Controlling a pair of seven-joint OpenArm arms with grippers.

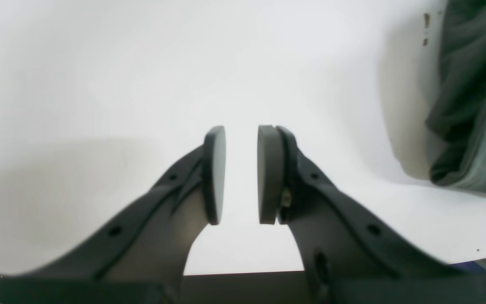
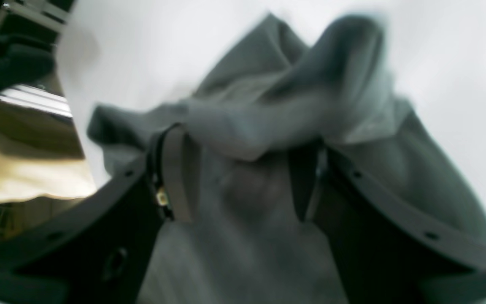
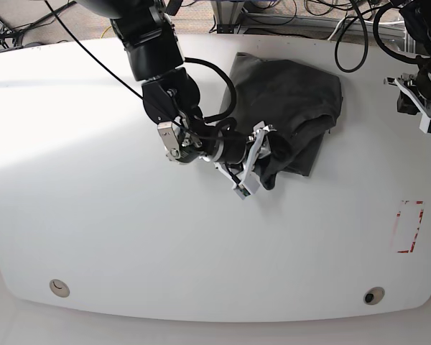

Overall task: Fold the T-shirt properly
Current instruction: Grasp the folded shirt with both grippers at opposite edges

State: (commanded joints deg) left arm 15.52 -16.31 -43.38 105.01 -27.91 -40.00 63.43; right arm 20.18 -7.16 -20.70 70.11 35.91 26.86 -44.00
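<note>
The dark charcoal T-shirt [image 3: 294, 97] lies crumpled on the white table [image 3: 93, 180], right of centre toward the back. My right gripper [image 3: 263, 153] is at the shirt's front left edge. In the right wrist view its jaws [image 2: 243, 177] stand wide apart with bunched shirt fabric [image 2: 268, 105] between and over them; the view is blurred. My left gripper [image 3: 419, 100] is off at the table's far right, away from the shirt. In the left wrist view it [image 1: 241, 173] is empty with a narrow gap between its pads, and the shirt [image 1: 475, 105] shows at the right edge.
A red-outlined rectangle mark [image 3: 408, 226] is on the table at the right. Two round fittings [image 3: 57, 287] [image 3: 373, 295] sit near the front edge. Cables [image 3: 345, 29] hang along the back edge.
</note>
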